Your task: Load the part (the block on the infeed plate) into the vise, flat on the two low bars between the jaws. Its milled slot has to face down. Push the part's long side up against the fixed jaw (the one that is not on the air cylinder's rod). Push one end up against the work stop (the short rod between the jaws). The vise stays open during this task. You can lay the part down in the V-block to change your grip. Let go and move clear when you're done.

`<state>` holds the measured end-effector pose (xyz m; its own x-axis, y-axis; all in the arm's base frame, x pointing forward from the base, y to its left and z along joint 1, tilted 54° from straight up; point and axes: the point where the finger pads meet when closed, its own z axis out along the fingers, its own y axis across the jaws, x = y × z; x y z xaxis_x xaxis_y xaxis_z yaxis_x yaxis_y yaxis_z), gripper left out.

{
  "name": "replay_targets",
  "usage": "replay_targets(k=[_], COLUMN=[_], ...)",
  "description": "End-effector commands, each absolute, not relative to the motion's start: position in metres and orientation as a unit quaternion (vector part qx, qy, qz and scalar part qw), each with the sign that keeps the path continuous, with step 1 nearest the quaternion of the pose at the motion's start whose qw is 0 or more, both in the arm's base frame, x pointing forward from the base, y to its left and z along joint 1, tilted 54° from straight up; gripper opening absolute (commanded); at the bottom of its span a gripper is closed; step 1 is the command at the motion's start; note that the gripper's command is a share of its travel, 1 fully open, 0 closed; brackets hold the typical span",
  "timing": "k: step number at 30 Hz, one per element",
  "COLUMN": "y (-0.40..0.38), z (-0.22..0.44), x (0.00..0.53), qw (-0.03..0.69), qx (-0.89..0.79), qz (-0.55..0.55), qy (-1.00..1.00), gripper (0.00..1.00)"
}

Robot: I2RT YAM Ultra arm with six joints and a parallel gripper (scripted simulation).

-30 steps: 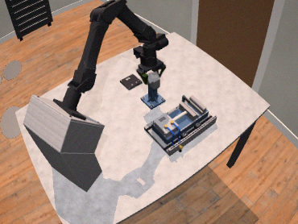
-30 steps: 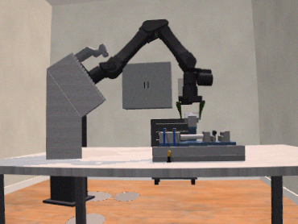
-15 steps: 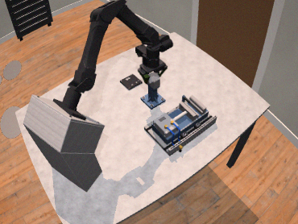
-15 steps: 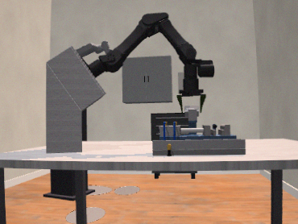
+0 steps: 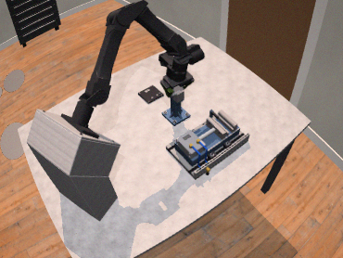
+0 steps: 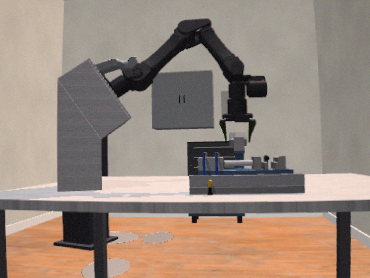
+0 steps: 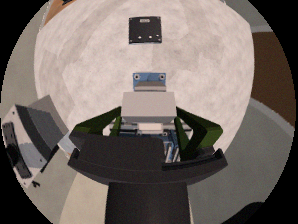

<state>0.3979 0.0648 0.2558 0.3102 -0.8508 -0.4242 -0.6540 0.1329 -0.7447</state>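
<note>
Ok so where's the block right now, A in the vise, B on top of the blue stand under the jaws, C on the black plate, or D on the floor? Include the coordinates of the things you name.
B: the block [image 5: 177, 94] [image 7: 149, 105] sits atop the blue stand [image 5: 170, 116] [image 7: 149, 76], away from the vise [image 5: 187, 142].

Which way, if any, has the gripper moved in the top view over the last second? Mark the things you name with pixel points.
Yes: gripper [image 5: 177, 92] [image 6: 237, 141] [image 7: 147, 109] shifted slightly right and down-picture against the blue stand [image 5: 182, 117] [image 6: 239, 156] [image 7: 149, 78].
</note>
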Motion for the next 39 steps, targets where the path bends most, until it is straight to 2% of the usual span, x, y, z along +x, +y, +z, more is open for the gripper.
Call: replay_targets(k=[1,26,39], y=[0.066,0.066,0.065], z=[0.264,0.279,0.266], x=[0.395,0.394,0.397], qw=[0.508,0.570,0.590], qx=[-0.654,-0.662,-0.658], qz=[-0.087,-0.031,0.024], qy=[0.553,0.486,0.466], gripper=[0.81,0.81,0.81])
